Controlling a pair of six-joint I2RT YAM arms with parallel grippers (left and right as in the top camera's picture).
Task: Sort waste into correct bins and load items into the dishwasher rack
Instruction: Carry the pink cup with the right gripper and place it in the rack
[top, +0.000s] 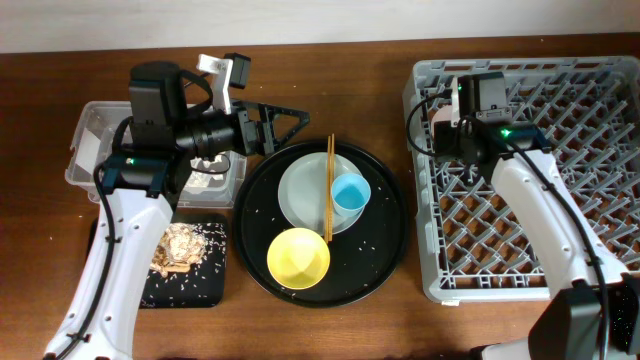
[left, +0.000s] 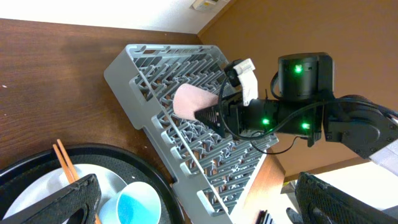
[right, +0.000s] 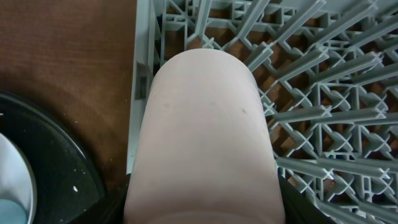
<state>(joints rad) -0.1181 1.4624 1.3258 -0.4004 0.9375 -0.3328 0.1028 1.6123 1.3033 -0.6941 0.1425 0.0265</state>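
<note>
the pink cup (right: 205, 137) is clenched in the right gripper (left: 211, 115), whose dark fingers press its flanks from both sides. it hangs just inside the rack (top: 560, 70), over the rack's edge that faces the round tray (top: 385, 250), near a corner. whether it touches the pegs yet i cannot tell.

the cup looks small, light and stiff, with a smooth, matte wall that may slip a little under the pads. it is probably hard plastic or ceramic, so it is better lowered than dropped. a grip across the body is the sensible hold, since the wall is round and has no handle. the pegs below stand close together, so the cup will likely need to settle between them rather than on a tip, where it could tip over.

the left gripper (top: 280, 128) is spread wide and empty, hovering well to the tray side of the rack, so it does not block the right arm.

on the round tray just beside the rack sit a blue cup (top: 351, 192) on a grey plate (top: 300, 190), chopsticks (top: 329, 185) laid across that plate, and a yellow bowl (top: 298, 256). the chopsticks are thin and will roll. farthest from the rack are a clear tub (top: 90, 140) and a black tray (top: 190, 285) with food scraps (top: 180, 248).
</note>
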